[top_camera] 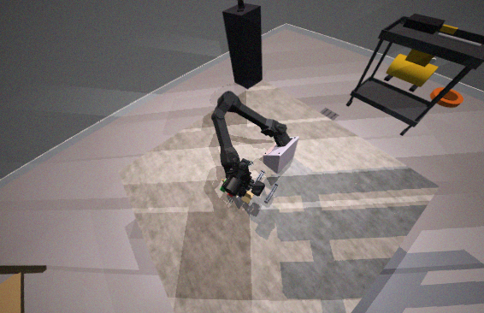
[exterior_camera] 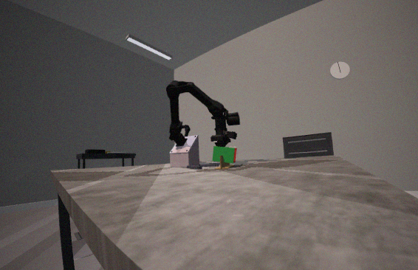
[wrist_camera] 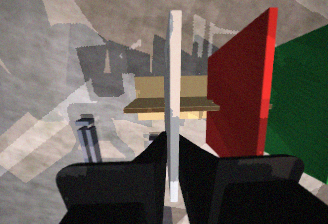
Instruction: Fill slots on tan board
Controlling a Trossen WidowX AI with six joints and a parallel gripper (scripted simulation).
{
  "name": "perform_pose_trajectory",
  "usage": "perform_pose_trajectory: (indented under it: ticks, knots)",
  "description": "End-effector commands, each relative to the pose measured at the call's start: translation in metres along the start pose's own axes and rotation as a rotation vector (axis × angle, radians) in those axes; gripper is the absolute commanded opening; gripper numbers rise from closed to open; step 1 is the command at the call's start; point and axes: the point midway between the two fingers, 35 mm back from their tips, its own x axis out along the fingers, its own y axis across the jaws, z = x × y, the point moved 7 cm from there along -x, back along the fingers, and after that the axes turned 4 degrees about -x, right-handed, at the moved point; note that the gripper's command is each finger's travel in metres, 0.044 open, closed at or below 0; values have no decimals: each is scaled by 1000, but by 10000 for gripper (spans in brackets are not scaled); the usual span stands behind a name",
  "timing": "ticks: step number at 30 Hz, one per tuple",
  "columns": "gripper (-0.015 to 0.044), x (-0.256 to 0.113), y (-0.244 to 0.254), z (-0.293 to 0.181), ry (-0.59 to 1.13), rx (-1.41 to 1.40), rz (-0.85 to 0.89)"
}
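Note:
The tan board [wrist_camera: 146, 107] [exterior_camera: 221, 161] stands upright. A red board [wrist_camera: 240, 85] [exterior_camera: 235, 156] and a green board [wrist_camera: 306, 95] [exterior_camera: 224, 153] stand crosswise on it, towards the right in the wrist view. My gripper [wrist_camera: 168, 135] [exterior_camera: 222, 144] is shut on a white board [wrist_camera: 175, 75]. The white board is upright and crosswise over the tan board, left of the red one and apart from it. Its notch and lower edge are hidden, so I cannot tell how deep it sits. In the exterior view it is hidden behind the green board.
Two slim grey holders [top_camera: 271, 193] [top_camera: 260, 176] stand beside the tan board; one holder [wrist_camera: 90, 142] shows at left in the wrist view, with no board in it. The pale wedge-shaped arm base [top_camera: 280, 158] [exterior_camera: 184, 156] stands behind them.

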Motion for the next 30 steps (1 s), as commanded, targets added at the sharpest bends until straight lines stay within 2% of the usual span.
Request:
perform_pose_trajectory:
  ticks: [1,8,14,20,30]
  knots:
    - [0,3,0,0,1,-4,-3]
    - [12,4,0,0,1,0,0]
    - [0,4,0,0,1,0,0]
    - [157,4,0,0,1,0,0]
    - [164,1,0,0,1,0,0]
